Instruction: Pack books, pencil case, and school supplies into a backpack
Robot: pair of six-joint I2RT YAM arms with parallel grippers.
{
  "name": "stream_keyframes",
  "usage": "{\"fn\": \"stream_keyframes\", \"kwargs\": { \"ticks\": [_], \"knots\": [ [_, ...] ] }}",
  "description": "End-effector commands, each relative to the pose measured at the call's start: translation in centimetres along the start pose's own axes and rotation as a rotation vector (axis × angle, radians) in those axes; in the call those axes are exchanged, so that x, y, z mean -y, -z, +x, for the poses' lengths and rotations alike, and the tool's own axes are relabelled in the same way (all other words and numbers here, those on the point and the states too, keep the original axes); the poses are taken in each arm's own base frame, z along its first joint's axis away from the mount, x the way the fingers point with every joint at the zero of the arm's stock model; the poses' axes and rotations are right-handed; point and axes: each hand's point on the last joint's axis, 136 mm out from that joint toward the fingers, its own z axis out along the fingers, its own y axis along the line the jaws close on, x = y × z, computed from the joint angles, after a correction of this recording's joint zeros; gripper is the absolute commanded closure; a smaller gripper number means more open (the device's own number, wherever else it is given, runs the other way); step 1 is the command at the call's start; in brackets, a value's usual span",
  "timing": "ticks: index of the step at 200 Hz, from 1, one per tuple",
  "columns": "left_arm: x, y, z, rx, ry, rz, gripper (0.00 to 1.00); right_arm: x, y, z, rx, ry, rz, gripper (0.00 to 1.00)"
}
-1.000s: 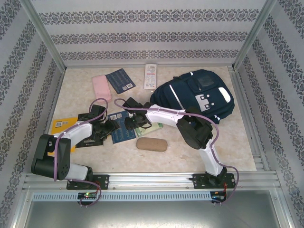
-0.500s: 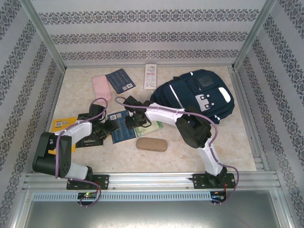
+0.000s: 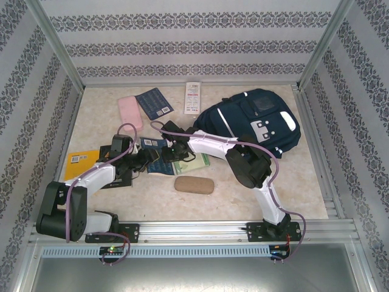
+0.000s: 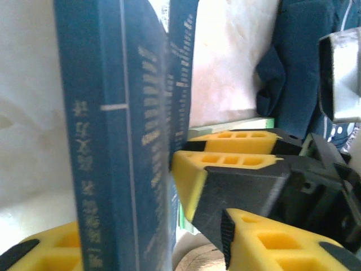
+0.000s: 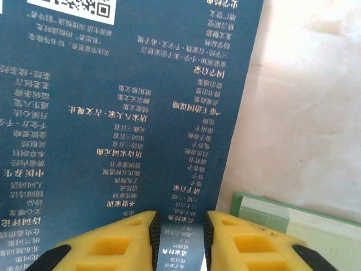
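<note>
Centrally, just below mid-frame of the top view, pressed on a dark blue booklet's cover with the right gripper (image 3: 164, 152). Kept the yellow fingers (image 5: 113, 243) against the cover at the bottom of the right wrist view, with a narrow gap between them. Saw the same contact from the left wrist, at mid-frame, with the booklet turned almost edge-on.

Straddled that booklet with the left gripper (image 3: 141, 163), jaws apart. Had one finger (image 4: 51, 251) close against the cover at lower left of the left wrist view, with a visible gap on the other side. Grasped nothing there.

Found a pale green notebook (image 3: 196, 163) flat on the table (image 3: 285, 182), just right of the two grippers. Found a tan oval case (image 3: 194, 184) just below it.

Noted the backpack (image 3: 255, 125) right of centre in the upper half, lying on the table a short way from the booklet. Noted a white pack (image 3: 192, 97) near the top centre, just left of the backpack. Further left, noted a second dark blue booklet (image 3: 154, 103) beside a pink flat item (image 3: 130, 112).

Spotted a yellow booklet (image 3: 81, 158) at the left edge of the table. Spotted a black booklet (image 3: 118, 177) partly under the left arm.
</note>
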Motion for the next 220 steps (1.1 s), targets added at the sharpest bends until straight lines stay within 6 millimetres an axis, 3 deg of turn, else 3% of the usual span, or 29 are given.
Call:
{"fn": "stream_keyframes", "kwargs": {
  "ticks": [1, 19, 46, 76, 92, 108, 130, 166, 179, 202, 220],
  "knots": [
    [2.9, 0.5, -0.6, 0.016, -0.070, 0.089, 0.53, 0.4, -1.7, 3.0, -0.093, -0.014, 0.002, 0.69],
    [2.2, 0.5, -0.6, 0.008, -0.073, 0.044, 0.55, 0.5, -1.7, 3.0, -0.093, -0.015, 0.004, 0.69],
    [0.8, 1.0, -0.8, 0.018, -0.085, -0.068, 0.75, 0.0, -0.7, 2.4, -0.072, -0.023, -0.014, 0.68],
    [0.6, 2.0, -1.2, 0.051, -0.112, -0.117, 0.94, -1.2, 3.6, -0.2, 0.032, 0.025, -0.016, 0.61],
    [0.8, 2.5, -1.5, 0.071, -0.119, -0.127, 1.00, -0.5, 6.2, -1.6, 0.105, 0.048, 0.021, 0.57],
    [1.5, 2.8, -1.8, 0.081, -0.127, -0.115, 1.00, 1.6, 8.5, -2.4, 0.166, 0.065, 0.092, 0.54],
    [2.6, 3.5, -2.1, 0.099, -0.143, -0.095, 1.00, 6.2, 10.9, -3.0, 0.223, 0.072, 0.219, 0.52],
    [4.2, 4.0, -2.5, 0.105, -0.151, -0.051, 1.00, 13.9, 12.5, -3.2, 0.204, 0.035, 0.342, 0.53],
    [4.5, 4.1, -2.6, 0.107, -0.152, -0.042, 1.00, 15.1, 12.5, -3.4, 0.185, 0.034, 0.335, 0.58],
    [4.9, 4.3, -2.7, 0.113, -0.152, -0.034, 1.00, 17.5, 12.6, -3.9, 0.174, 0.005, 0.365, 0.57],
    [4.9, 4.4, -2.7, 0.115, -0.154, -0.035, 1.00, 18.1, 12.3, -4.1, 0.164, -0.009, 0.339, 0.55]
  ]
}}
